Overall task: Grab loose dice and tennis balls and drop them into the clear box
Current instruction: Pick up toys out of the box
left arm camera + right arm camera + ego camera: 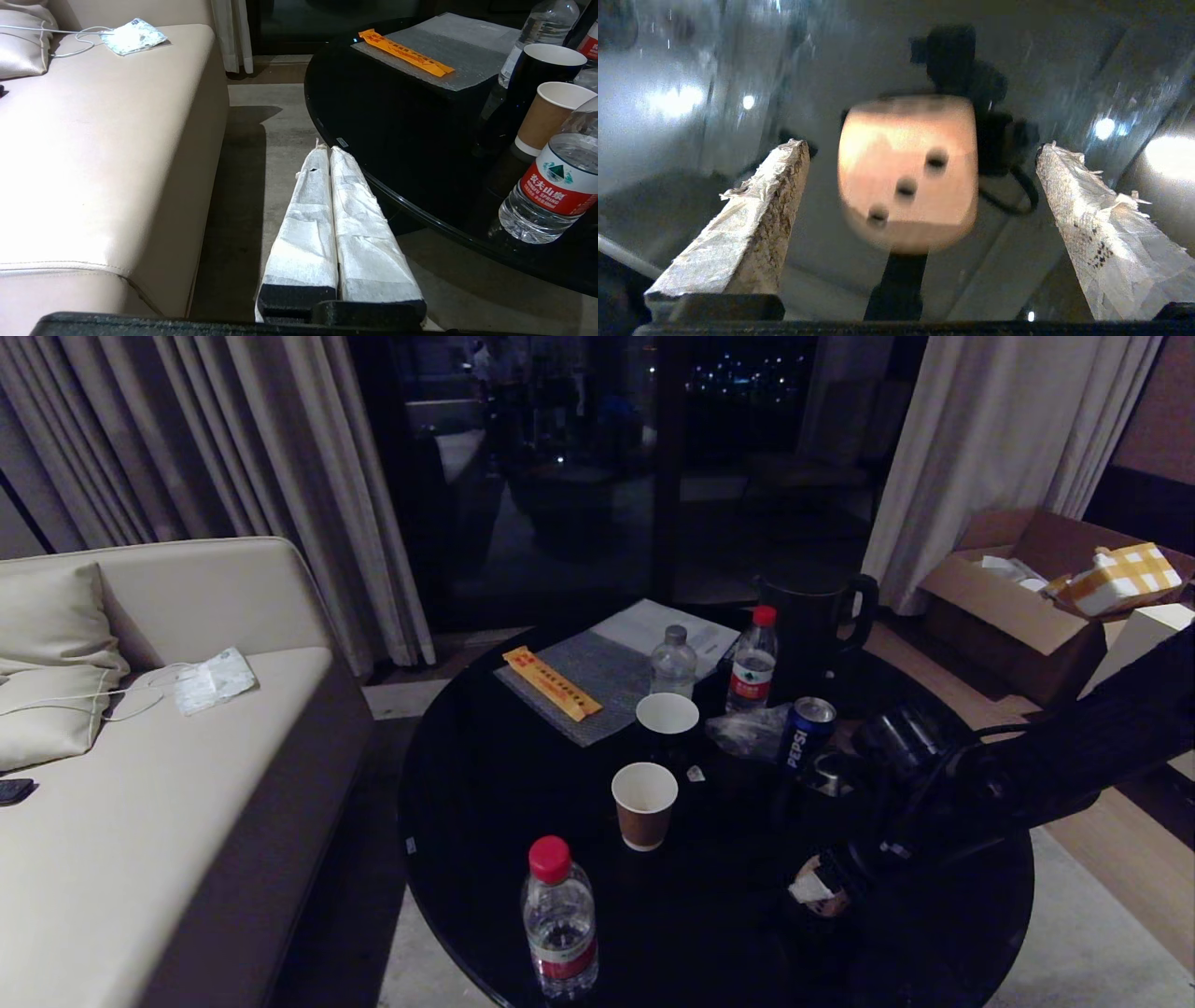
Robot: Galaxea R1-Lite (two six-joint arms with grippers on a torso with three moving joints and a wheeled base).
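Note:
A tan die (908, 172) with three dark dots facing up shows blurred in the gap of my right gripper (922, 147). The gripper is open, and both taped fingers (756, 210) stand well clear of the die. Under the die lies the glossy top of the dark table (822, 70). In the head view the right gripper (822, 887) points down over the right side of the dark round table (467, 803). My left gripper (324, 150) is shut and empty, parked above the floor beside the table's edge. No tennis balls are in view.
On the table stand water bottles (560, 919) (752, 663), a brown paper cup (644, 803), a dark cup (667, 723), a Pepsi can (807, 733), a black kettle (812, 616) and an orange packet (551, 683). A beige sofa (140, 784) is left, a cardboard box (1036, 588) far right.

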